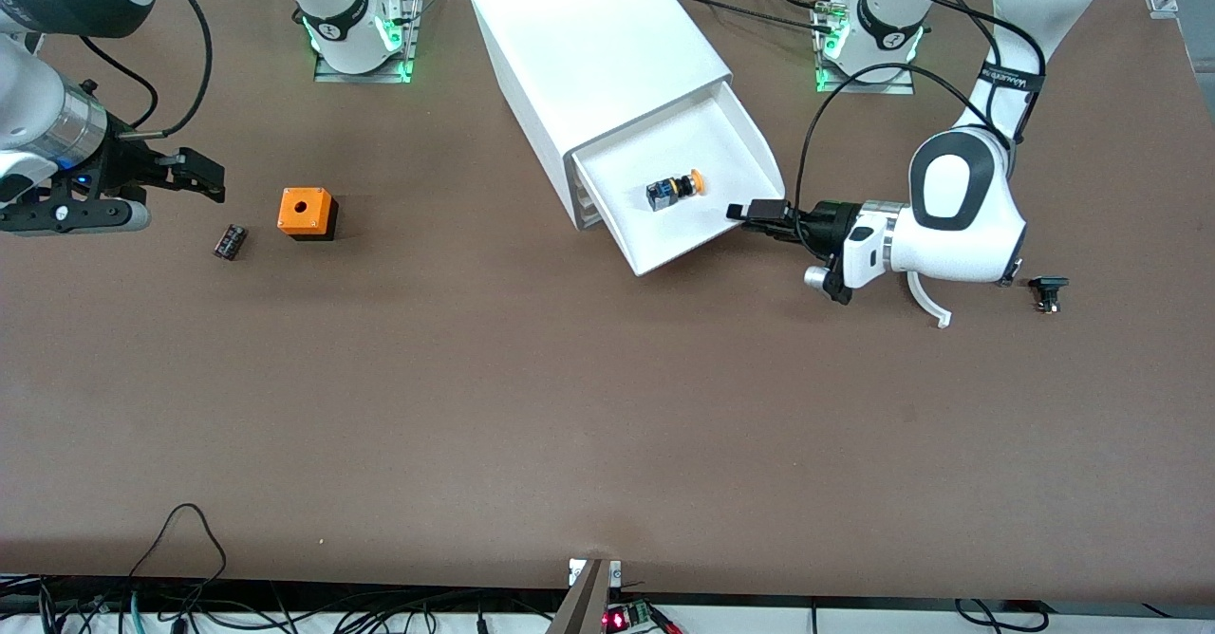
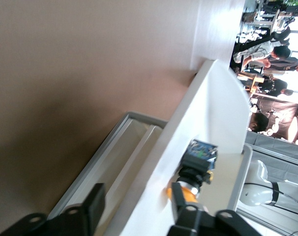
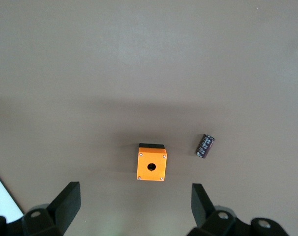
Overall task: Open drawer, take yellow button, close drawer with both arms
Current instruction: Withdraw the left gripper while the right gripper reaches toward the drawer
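From the front camera, the top drawer (image 1: 698, 199) of the white cabinet (image 1: 593, 50) stands pulled out over the brown table (image 1: 570, 406), and the button (image 1: 675, 188) lies on its side on the drawer floor, orange cap pointing toward the left arm's end of the table. The left gripper (image 1: 750, 214) sits level with the drawer's front corner on that same end, its dark jaws at the drawer's edge. The right gripper (image 1: 195, 177) hangs in the air at the right arm's end of the table, over bare table beside a small black cylinder (image 1: 230, 241) and an orange cube (image 1: 307, 213) with a hole in its top; a small black part (image 1: 1048, 290) lies near the left arm. In the left wrist view, the jaws are spread and straddle the white drawer wall (image 2: 198, 142), one finger (image 2: 92, 206) outside it and the other inside, just beside the button (image 2: 195, 167). In the right wrist view, the jaws are spread wide over the table, with the orange cube (image 3: 152, 165) and the black cylinder (image 3: 205, 146) lying apart below them.
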Controlling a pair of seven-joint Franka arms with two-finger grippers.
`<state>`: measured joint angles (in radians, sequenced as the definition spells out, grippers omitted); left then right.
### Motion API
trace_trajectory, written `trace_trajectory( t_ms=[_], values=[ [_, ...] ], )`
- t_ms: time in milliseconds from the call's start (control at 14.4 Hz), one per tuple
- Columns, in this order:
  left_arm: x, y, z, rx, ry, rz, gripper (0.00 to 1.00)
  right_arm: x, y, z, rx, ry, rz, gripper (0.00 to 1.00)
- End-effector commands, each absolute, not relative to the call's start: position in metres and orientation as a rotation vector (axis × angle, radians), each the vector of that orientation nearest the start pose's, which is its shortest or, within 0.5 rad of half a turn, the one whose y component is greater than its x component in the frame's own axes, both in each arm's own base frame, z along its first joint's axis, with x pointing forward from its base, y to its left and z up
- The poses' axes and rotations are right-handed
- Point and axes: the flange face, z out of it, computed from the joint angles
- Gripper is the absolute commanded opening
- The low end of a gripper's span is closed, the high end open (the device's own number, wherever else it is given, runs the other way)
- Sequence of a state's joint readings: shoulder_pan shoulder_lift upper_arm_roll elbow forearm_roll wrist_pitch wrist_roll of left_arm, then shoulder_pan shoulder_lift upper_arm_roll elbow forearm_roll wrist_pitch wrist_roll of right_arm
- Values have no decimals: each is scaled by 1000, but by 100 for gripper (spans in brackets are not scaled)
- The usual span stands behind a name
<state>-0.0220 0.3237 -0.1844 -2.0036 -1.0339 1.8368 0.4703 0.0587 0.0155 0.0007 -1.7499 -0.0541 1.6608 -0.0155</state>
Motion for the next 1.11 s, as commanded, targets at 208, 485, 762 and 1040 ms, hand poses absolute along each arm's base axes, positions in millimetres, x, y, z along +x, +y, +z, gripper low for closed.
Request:
trace_trajectory(
  t_ms=[208, 485, 762, 1040],
  values=[
    [582, -117, 380, 2354, -290, -189, 100, 597, 77, 516, -3136, -242, 181, 100],
    [602, -50, 422, 2443, -167, 70, 100, 598, 182, 495, -3120, -481, 203, 100],
    [602, 7, 479, 2642, -269, 136, 100, 604, 255, 494, -3011, -607, 97, 100],
    [592, 21, 567, 2943, -355, 64, 100, 599, 317, 493, -2731, -861, -23, 100]
  ],
)
